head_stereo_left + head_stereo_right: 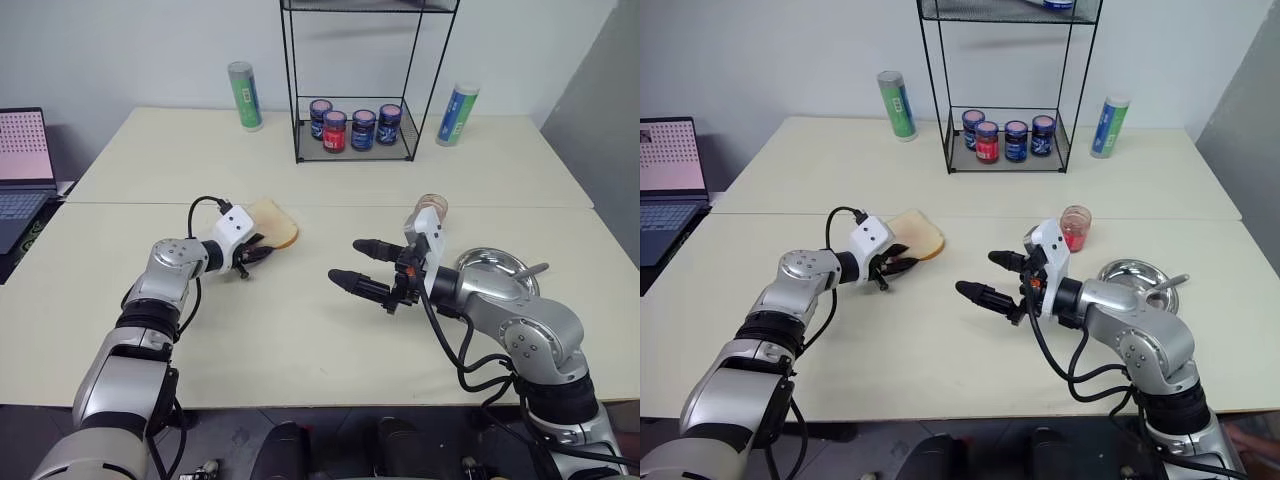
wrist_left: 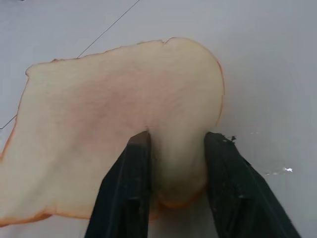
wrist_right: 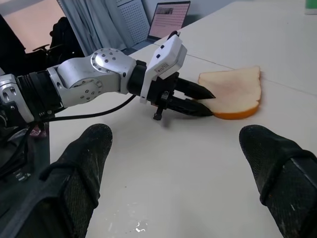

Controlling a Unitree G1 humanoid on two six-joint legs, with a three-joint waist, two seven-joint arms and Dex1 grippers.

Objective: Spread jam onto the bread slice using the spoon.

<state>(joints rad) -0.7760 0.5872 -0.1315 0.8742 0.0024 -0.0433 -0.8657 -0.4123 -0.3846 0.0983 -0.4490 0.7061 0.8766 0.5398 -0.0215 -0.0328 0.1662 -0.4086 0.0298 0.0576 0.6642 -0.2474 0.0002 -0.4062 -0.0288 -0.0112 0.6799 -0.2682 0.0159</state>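
**Left gripper closing on the near edge of the bread, right gripper waiting open**

At the back of the pale table point(image 1: 300, 330) stood a black wire shelf point(image 1: 356, 130) with four dark-lidded jars point(image 1: 355, 126) in a row on its lower level. A green tube point(image 1: 244, 96) stood left of the shelf and a second green and blue tube point(image 1: 457, 114) stood right of it. An open laptop point(image 1: 22, 165) was at the far left edge. None of these things stood between the grippers and the bread.

To the right, a small clear glass jar point(image 1: 1075, 229) held red-pink jam point(image 1: 1074, 236). Just beside it, nearer to the robot, was a round steel dish point(image 1: 1132, 273), and the spoon point(image 1: 1167, 283) lay on the dish's right rim with its thin handle pointing out to the right.

The bread slice point(image 1: 917, 235) lay flat on the table, left of the centre and just in front of the seam between the two table tops. Its long axis ran about from left to right, and its rounded crust end pointed to the right.

The left gripper point(image 2: 176, 148) was closing on the near crust edge of the slice; in the left wrist view its two black fingers point(image 2: 130, 183) were closing in on the bread from both sides. The right gripper point(image 1: 990, 275) hovered above the table, well apart from the bread, with its fingers spread wide and nothing between them, pointing toward the left.
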